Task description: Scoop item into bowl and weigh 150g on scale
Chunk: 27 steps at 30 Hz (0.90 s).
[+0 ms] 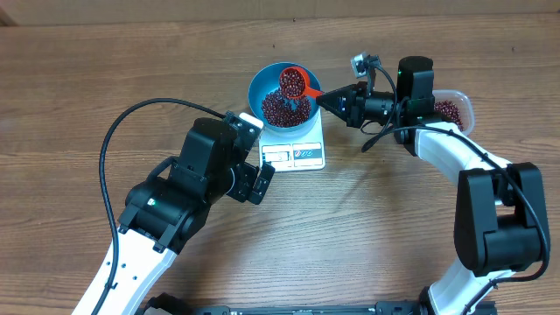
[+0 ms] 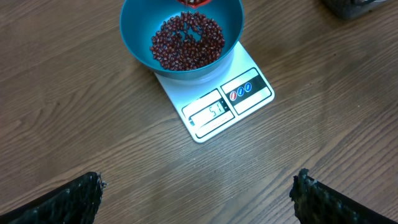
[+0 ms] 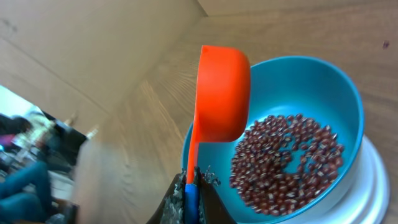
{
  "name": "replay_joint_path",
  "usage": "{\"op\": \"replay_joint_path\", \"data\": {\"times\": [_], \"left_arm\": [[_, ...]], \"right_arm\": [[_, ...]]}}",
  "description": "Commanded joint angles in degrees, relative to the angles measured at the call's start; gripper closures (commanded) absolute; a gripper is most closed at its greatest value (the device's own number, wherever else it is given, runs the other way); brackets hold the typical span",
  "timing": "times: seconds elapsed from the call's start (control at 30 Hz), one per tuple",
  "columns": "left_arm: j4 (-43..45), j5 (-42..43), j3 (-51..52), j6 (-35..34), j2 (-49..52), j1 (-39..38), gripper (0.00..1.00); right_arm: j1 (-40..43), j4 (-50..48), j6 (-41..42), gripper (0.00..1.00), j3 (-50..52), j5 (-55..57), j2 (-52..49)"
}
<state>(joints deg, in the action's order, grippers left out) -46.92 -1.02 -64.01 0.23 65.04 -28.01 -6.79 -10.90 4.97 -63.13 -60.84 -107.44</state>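
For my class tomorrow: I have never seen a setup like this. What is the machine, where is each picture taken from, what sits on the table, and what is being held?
These are two robot arms at a wooden table, each ending in a two-finger gripper. One picture looks down from above; the other two come from small cameras on the wrists.

On the table stands a white kitchen scale with a blue bowl on it, partly filled with dark red-brown beans. A clear tub holding more beans sits at the right edge, behind the right arm.

The right gripper has its jaws shut on the handle of an orange scoop, held tilted over the bowl with beans in it. The left gripper hangs open and empty near the scale, its two dark fingers far apart.
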Motion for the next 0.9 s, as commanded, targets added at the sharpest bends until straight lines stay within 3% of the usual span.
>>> {"op": "replay_joint_path", "data": {"times": [0.0,0.27,0.6,0.87], "left_arm": [[0.20,0.85,-0.76,0.87,-0.52,0.35,0.01],[0.20,0.85,-0.76,0.90,-0.55,0.35,0.01],[0.17,0.85,-0.76,0.90,-0.55,0.35,0.00],[0.20,0.85,-0.76,0.90,-0.55,0.35,0.01]], "right_arm": [[-0.02,-0.35,-8.26,0.96,-0.24,1.90,-0.07],[-0.02,-0.17,-20.55,0.96,-0.24,1.90,-0.07],[-0.02,-0.07,-24.96,0.96,-0.24,4.90,-0.07],[-0.02,1.18,-37.70,0.96,-0.24,6.75,-0.07]]}}
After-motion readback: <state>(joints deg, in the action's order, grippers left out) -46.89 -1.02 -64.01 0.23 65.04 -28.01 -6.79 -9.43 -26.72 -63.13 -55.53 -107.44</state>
